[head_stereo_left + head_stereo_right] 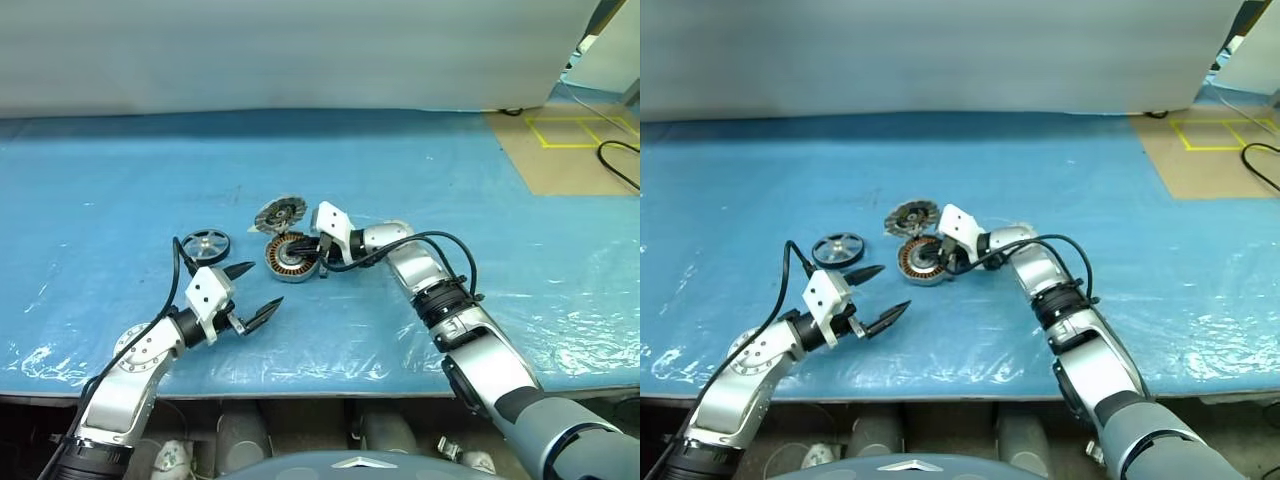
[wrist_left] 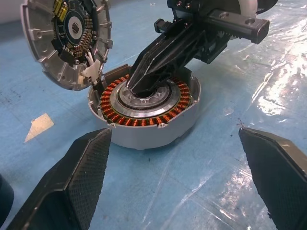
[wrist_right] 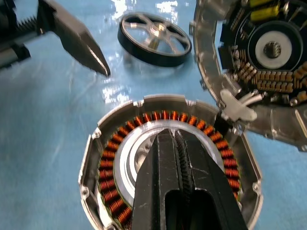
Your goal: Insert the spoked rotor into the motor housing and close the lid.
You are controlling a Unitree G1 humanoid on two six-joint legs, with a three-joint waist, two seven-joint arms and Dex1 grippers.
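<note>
Left pincer (image 1: 252,293) gapes wide near the table edge; right pincer (image 3: 178,143), shut, is above motor housing (image 1: 290,257).

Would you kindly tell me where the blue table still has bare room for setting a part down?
The blue table is bare on its far side behind the lid, and to the right past the right arm. It is crowded mid-table: spoked rotor, lid and motor housing sit close, with the right end effector over the housing.
</note>
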